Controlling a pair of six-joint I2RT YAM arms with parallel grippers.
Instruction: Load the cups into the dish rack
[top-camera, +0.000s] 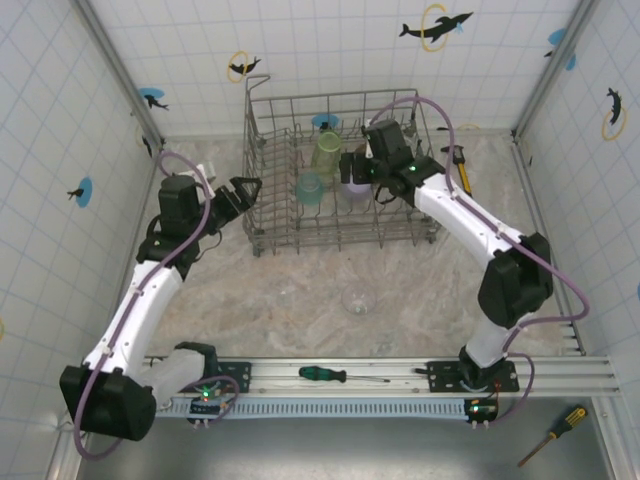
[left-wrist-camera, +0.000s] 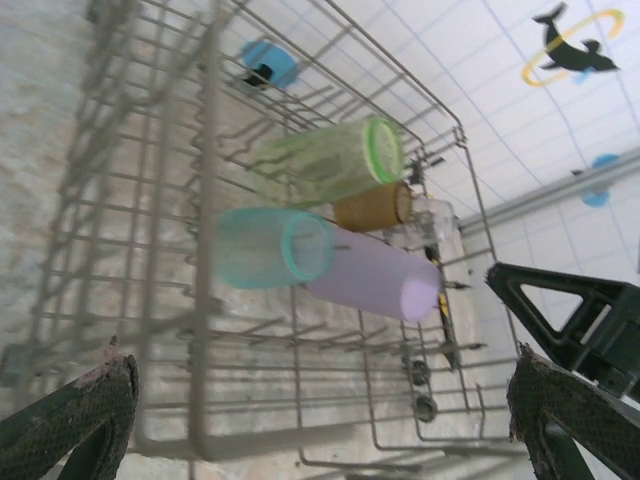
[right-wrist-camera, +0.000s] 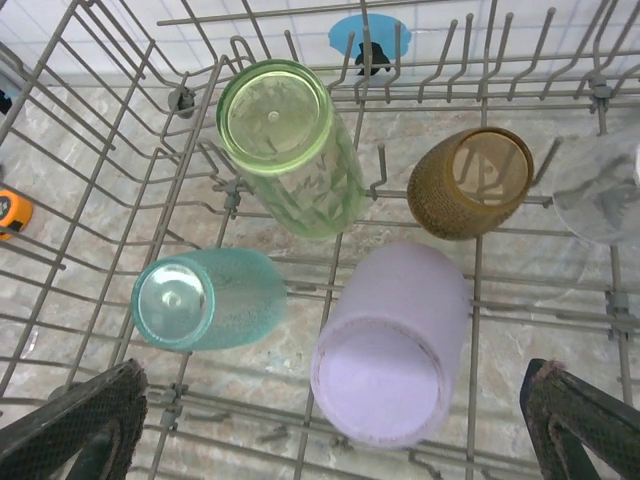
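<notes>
The grey wire dish rack (top-camera: 270, 225) stands at the back middle of the table. Inside it, bottoms up, are a pale green cup (right-wrist-camera: 290, 140), an amber cup (right-wrist-camera: 470, 180), a teal cup (right-wrist-camera: 205, 298), a lilac cup (right-wrist-camera: 390, 345) and a clear one (right-wrist-camera: 605, 190). My right gripper (right-wrist-camera: 332, 405) hangs open straight above the lilac cup, with a gap on both sides. Another clear cup (top-camera: 358, 300) sits on the table in front of the rack. My left gripper (top-camera: 240, 195) is open and empty just outside the rack's left wall (left-wrist-camera: 205, 300); through it I see the teal cup (left-wrist-camera: 270, 247) and the lilac cup (left-wrist-camera: 375, 280).
A yellow-handled tool (top-camera: 462, 170) lies right of the rack. A green-handled screwdriver (top-camera: 340, 375) rests on the front rail and another screwdriver (top-camera: 548, 435) lies near the front right corner. Tiled walls close in the sides and back.
</notes>
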